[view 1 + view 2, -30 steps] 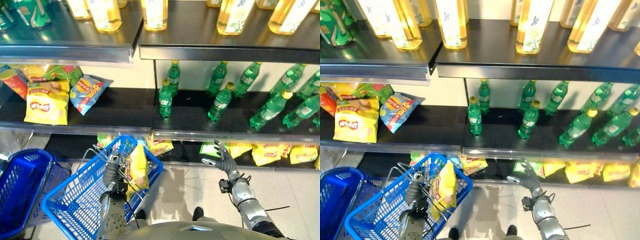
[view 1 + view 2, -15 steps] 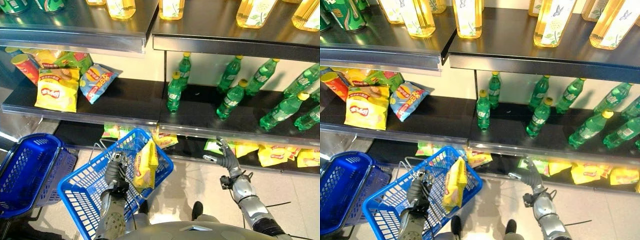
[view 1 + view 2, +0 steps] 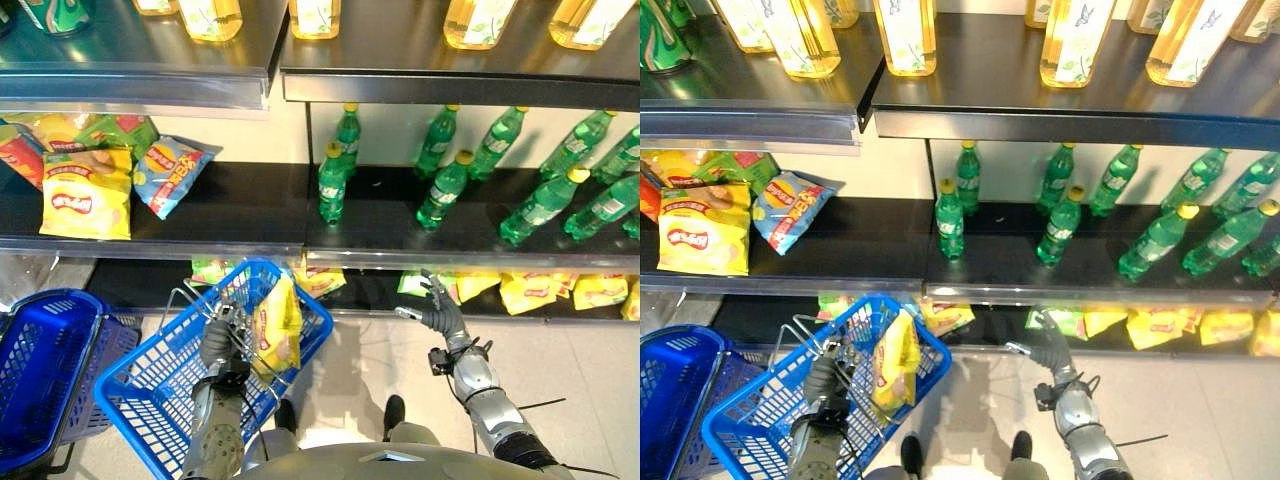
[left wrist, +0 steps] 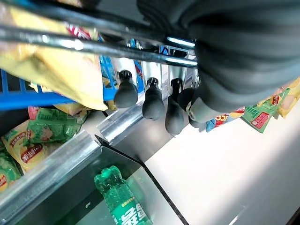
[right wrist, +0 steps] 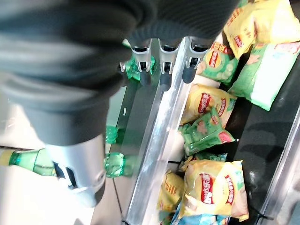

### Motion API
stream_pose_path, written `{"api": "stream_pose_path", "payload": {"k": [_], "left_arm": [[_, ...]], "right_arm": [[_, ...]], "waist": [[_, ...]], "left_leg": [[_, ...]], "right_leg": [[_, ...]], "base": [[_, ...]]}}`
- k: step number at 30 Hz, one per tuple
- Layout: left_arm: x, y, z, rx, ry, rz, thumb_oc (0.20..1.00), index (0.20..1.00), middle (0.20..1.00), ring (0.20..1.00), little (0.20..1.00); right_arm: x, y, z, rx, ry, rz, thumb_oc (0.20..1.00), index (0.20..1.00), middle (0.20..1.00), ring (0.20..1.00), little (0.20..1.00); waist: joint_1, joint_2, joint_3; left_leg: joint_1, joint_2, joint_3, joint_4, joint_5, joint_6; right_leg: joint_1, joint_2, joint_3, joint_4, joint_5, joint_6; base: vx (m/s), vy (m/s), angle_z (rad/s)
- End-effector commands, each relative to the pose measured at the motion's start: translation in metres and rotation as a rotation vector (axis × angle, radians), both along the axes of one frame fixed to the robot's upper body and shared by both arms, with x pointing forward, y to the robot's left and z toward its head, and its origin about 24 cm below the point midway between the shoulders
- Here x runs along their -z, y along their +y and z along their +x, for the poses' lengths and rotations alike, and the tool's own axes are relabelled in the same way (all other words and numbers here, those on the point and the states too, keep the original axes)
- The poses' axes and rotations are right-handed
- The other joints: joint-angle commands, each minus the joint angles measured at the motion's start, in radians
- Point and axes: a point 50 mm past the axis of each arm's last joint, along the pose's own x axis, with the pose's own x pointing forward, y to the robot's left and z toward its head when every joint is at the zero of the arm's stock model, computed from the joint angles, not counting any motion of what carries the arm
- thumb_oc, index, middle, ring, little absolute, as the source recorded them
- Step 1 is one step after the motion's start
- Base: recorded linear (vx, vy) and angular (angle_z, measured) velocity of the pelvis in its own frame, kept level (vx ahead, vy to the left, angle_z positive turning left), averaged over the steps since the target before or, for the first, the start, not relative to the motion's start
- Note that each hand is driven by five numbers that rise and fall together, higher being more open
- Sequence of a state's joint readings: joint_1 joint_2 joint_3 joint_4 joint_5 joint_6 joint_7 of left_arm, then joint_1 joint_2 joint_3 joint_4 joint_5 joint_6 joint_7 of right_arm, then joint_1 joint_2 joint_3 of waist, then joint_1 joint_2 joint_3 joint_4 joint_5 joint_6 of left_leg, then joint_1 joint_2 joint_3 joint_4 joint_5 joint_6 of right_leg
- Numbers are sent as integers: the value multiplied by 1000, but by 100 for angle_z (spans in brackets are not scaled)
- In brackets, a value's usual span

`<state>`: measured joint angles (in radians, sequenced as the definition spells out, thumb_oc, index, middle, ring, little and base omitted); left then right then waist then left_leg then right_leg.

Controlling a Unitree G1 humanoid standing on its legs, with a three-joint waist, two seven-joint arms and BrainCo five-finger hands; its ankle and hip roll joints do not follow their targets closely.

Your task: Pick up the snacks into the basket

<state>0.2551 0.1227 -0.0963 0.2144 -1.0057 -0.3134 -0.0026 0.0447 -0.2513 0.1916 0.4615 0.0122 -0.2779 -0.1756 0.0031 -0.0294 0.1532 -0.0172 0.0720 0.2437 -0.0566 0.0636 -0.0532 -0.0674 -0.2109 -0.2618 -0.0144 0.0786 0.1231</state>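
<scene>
The left hand [image 3: 218, 345] grips the blue basket [image 3: 150, 395] handle (yellow snack bag [image 3: 277, 325] inside) below the black shelf [image 3: 200, 215], while the right hand [image 3: 440, 312] is held out open-fingered to the right of it.

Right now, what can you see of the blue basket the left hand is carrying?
The blue basket is an open plastic lattice with a solid rim and thin metal wire handles. It hangs tilted in front of the lowest shelf, above the floor, beside stacked darker blue baskets. The left hand is curled round its wire handles. One yellow snack bag stands upright inside against the wall nearest the shelf, poking above the rim.
</scene>
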Motion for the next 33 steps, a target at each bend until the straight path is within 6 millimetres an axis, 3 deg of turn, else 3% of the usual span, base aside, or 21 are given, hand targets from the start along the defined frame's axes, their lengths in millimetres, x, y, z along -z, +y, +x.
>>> {"api": "stream_pose_path", "payload": {"k": [1,6,11,14,18,29,33], "left_arm": [[-65,9,27,-49,-355,73,200,200,200,200,200],[-65,7,28,-37,-353,76,200,200,200,200,200],[-69,2,34,-19,-368,66,200,200,200,200,200],[-77,-2,42,-9,-401,53,200,200,200,200,200],[-84,-6,46,-5,-425,35,200,200,200,200,200],[-91,-11,53,-16,-442,13,200,200,200,200,200],[-91,-11,53,-27,-437,15,200,200,200,200,200]], "right_arm": [[-22,-1,15,11,-126,8,1000,1000,1000,1000,1000],[-25,-11,11,51,-144,21,1000,1000,1000,1000,1000],[-40,-16,17,83,-225,29,1000,1000,1000,1000,1000],[-60,-16,29,89,-317,46,1000,1000,1000,1000,1000],[-77,-17,41,95,-389,35,1000,1000,1000,1000,1000],[-88,-16,52,154,-443,58,1000,1000,1000,1000,1000],[-102,-22,53,231,-527,81,1000,1000,1000,1000,1000]], "waist": [[11,-13,-20],[-1,-13,-6],[-14,-6,42],[-32,9,85],[-38,22,97],[-35,32,119],[-38,38,119]], "left_leg": [[-47,11,-56,61,-32,5],[-71,20,-75,115,-43,-1],[-173,47,-99,268,-82,-7],[-296,81,-108,407,-122,-13],[-402,110,-104,525,-167,-15],[-549,141,-109,670,-214,-13],[-572,143,-107,685,-218,-13]], "right_leg": [[6,-44,-38,42,17,60],[8,-42,-53,88,-18,49],[-68,-66,-55,214,-56,31],[-195,-70,-40,356,-99,19],[-316,-75,-23,466,-132,8],[-477,-82,0,615,-182,-5],[-503,-87,3,634,-191,-6]], "base": [[107,-73,2],[1,-55,16],[-132,-42,21],[-156,-27,13],[-129,-10,2],[-26,-9,-7],[0,0,0]]}}
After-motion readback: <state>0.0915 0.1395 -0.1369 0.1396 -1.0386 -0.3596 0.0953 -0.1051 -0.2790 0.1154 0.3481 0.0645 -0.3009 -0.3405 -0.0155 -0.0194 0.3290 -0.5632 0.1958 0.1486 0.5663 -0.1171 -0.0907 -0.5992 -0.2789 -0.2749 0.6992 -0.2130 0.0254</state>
